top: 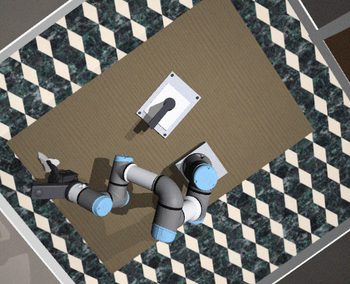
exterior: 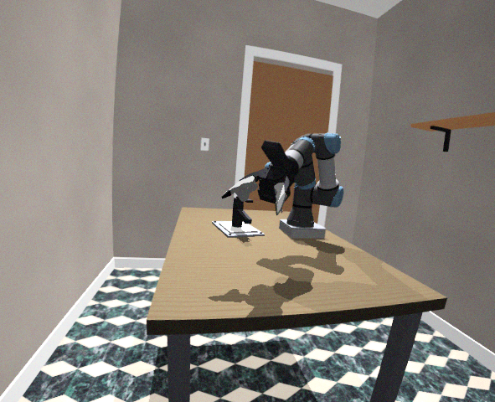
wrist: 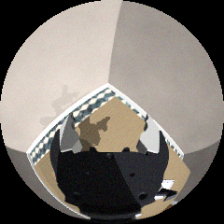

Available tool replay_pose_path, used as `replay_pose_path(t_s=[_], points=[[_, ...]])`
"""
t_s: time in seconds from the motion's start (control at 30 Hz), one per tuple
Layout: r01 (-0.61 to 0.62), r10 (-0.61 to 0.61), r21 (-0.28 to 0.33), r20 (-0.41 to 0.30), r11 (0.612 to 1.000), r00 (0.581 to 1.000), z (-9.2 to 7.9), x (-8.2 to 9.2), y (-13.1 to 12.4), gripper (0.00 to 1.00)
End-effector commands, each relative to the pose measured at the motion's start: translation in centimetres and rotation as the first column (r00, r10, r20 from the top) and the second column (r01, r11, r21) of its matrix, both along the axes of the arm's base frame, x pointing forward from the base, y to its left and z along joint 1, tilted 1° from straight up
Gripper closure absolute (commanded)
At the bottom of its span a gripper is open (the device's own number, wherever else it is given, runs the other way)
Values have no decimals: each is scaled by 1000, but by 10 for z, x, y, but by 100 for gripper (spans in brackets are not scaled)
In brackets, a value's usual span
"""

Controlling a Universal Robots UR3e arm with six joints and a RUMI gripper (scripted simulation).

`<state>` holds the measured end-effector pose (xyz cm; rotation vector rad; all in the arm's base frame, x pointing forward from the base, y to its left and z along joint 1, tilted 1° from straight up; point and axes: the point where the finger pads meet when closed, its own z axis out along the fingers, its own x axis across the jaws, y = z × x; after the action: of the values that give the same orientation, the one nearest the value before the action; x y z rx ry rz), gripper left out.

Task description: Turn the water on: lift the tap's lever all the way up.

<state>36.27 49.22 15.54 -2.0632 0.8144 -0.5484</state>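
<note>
The tap (top: 169, 103) (exterior: 237, 214) is a dark post on a white and grey plate (top: 185, 92) (exterior: 220, 227) near the middle of the wooden table (top: 230, 76) (exterior: 221, 276). Its dark grey lever (top: 156, 117) reaches from the post out over the plate's edge. My gripper (top: 47, 160) (exterior: 250, 202) (wrist: 109, 114) is open and empty. It is in the air over the table's corner, far from the tap. In the wrist view its two pale fingers frame bare table, floor and walls, and the tap does not show between them.
The arm's base (top: 204, 174) (exterior: 301, 228) stands on a grey plate beside the tap's plate. The arm folds along the table edge. A door (exterior: 288, 112) and a wall shelf (exterior: 463, 121) are behind. Checkered floor (top: 291, 213) surrounds the table.
</note>
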Motion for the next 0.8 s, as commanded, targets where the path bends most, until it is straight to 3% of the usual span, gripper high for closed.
replay_pose_path(t_s=[0.0,0.1,0.33,0.5,0.77], points=[[36,-36,3,-27,999,999,1,10,-10,0],[47,-47,3,-36,999,998,1,13,-13,0],[162,-161,0,-125,987,979,0,39,-46,0],[283,-279,-9,-214,959,936,-1,60,-83,0],[399,-388,-25,-295,917,873,-2,76,-121,0]])
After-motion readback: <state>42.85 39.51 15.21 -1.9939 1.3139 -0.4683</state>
